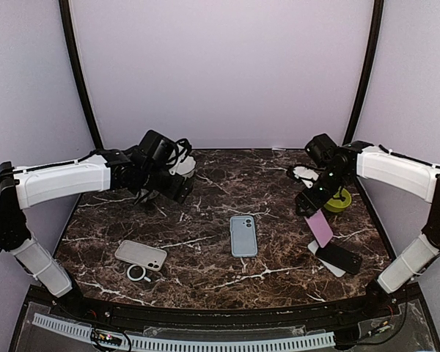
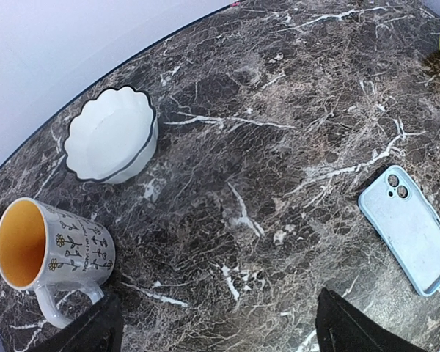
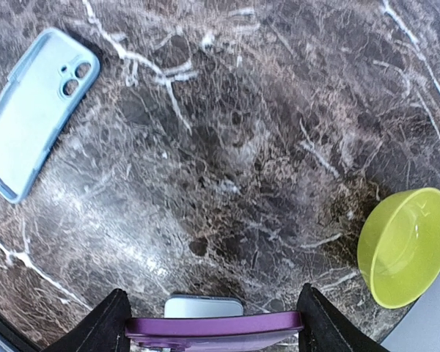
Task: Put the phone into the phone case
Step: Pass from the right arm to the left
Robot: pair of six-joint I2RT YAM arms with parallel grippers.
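One marble table [image 1: 205, 183], pale walls [image 1: 220, 73], left fingers [image 2: 88, 331] apart, right fingers [image 3: 99, 328] clamping purple phone [image 3: 214, 323].

The phone case [image 1: 243, 235] lies near the middle of the table [image 1: 205, 213], with a second flat case [image 1: 141, 254] to its left and slightly nearer the arm bases, and a ring [image 1: 137, 273] just beside that case's near edge. To the right of the phone case the phone [image 1: 320, 227] hangs tilted in the right gripper [image 1: 313, 213], a small bowl [image 1: 339, 200] just behind it and a flat device [image 1: 339, 257] just before it. Behind and left of the phone case sit a fluted dish [image 2: 110, 134] and a mug [image 2: 51, 253], side by side
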